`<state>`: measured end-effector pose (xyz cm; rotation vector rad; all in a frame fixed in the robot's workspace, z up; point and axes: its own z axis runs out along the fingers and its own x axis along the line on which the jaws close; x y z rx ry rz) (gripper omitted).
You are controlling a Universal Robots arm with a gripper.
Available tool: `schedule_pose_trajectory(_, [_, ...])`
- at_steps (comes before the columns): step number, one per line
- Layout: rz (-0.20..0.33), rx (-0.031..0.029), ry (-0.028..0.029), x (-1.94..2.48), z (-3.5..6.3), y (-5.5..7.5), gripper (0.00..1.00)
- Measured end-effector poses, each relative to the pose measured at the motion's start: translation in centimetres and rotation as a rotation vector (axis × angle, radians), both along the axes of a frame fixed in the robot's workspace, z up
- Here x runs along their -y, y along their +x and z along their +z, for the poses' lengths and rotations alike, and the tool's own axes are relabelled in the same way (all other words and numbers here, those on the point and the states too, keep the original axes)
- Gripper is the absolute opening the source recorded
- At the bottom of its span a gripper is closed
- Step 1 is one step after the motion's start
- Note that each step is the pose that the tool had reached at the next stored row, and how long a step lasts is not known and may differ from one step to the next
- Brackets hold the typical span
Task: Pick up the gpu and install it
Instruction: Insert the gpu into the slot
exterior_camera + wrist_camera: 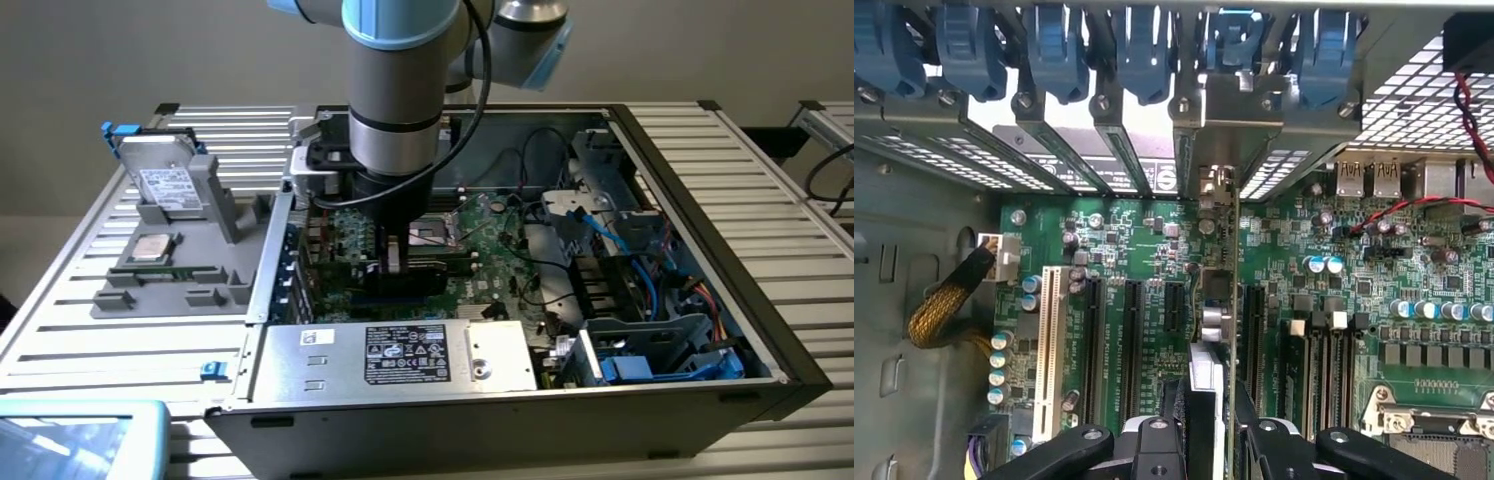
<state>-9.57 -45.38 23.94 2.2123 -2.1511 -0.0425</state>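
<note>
Hand [1212, 440] pinched gpu [1234, 300] edge-on, upright over motherboard [1334, 300] slots, inside open pc case [747, 300]. Card's bracket end sat near case's rear wall, by blue slot clips [1144, 50].

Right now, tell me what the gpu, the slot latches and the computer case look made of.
gpu: seen edge-on between the gripper fingers, thin green board, likely fibreglass circuit laminate, with a bare metal bracket.
Slot latches: glossy blue, apparently moulded plastic.
Computer case: grey sheet metal, matte, with folded edges and perforated panels; probably steel.
</note>
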Motion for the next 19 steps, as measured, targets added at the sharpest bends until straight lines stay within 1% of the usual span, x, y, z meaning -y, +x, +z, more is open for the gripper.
schedule_pose_trajectory(19, [0.017, 0.0002, 0.0003, 0.00, -0.14, -0.01, 0.29])
